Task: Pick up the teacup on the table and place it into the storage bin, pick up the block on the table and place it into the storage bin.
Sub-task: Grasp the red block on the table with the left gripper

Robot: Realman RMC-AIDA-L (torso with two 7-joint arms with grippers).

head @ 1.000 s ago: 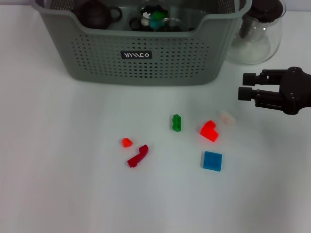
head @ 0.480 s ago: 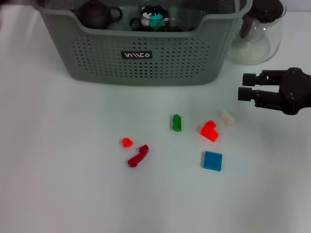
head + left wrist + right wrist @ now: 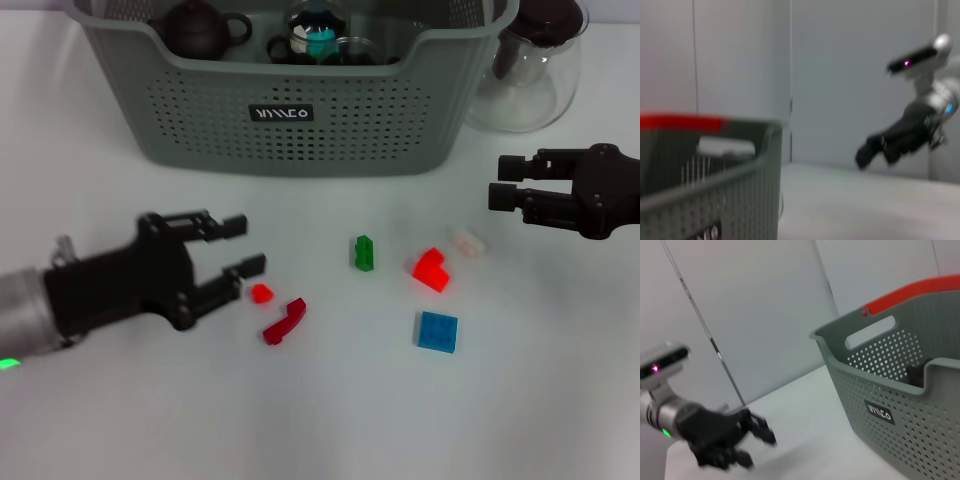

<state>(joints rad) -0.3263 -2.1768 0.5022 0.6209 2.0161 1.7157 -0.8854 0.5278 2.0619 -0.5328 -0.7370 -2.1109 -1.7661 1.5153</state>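
left gripper (image 3: 245,246): fingers spread wide, empty, well above the table (image 3: 120,420), just short of the small orange block (image 3: 261,293).
risk: those open fingers may nudge the orange block or the dark red piece (image 3: 285,321) beside it instead of straddling one.
storage bin (image 3: 300,120): at the back, a dark teapot (image 3: 198,25) already inside.
right gripper (image 3: 505,182): parked at right near the glass pitcher (image 3: 530,70), seemingly slightly parted, empty.
surface and room: plain white tabletop, pale grey walls.

The storage bin (image 3: 300,110) is cut off by the head view's top edge, and its wall hides the lower parts of the dark teapot (image 3: 197,28) inside. The left wrist view is blurred throughout. The pale block (image 3: 467,240) barely shows against the worktop (image 3: 120,420).
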